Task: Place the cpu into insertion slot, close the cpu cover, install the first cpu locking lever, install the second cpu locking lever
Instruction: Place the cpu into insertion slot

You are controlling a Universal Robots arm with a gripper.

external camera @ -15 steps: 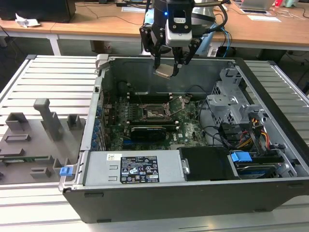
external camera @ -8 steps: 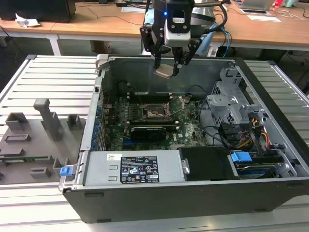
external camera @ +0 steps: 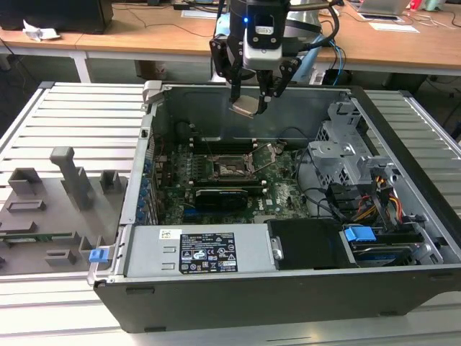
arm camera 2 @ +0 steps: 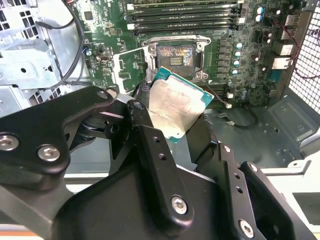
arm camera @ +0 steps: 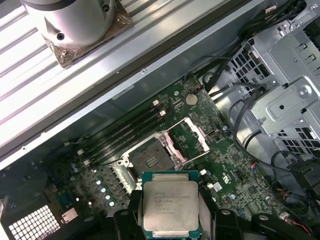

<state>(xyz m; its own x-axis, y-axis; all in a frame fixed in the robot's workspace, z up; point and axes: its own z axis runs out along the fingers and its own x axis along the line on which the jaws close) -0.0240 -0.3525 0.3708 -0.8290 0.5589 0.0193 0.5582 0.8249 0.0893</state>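
Observation:
My gripper point(external camera: 249, 103) hangs above the rear of the open computer case, shut on the cpu point(external camera: 244, 107), a flat square chip. In both wrist views the cpu point(arm camera 2: 175, 107) point(arm camera: 170, 202) sits clamped between the black fingers, silvery top toward the cameras. Below it on the green motherboard lies the insertion slot point(external camera: 232, 169) point(arm camera 2: 176, 57) point(arm camera: 148, 161), its dark pin field bare. The cpu cover point(arm camera: 189, 138) point(arm camera 2: 129, 66) is swung open beside the slot, a silver frame with a square cut-out. The thin locking levers point(external camera: 268, 157) stand raised beside the slot.
Long memory slots point(arm camera 2: 185, 15) run beside the socket. A black card point(external camera: 227, 196) lies across the board near the front. A silver drive cage point(external camera: 346, 155) with cables fills the exterior view's right. Grey fixtures point(external camera: 50, 194) sit on the slatted table at the exterior view's left.

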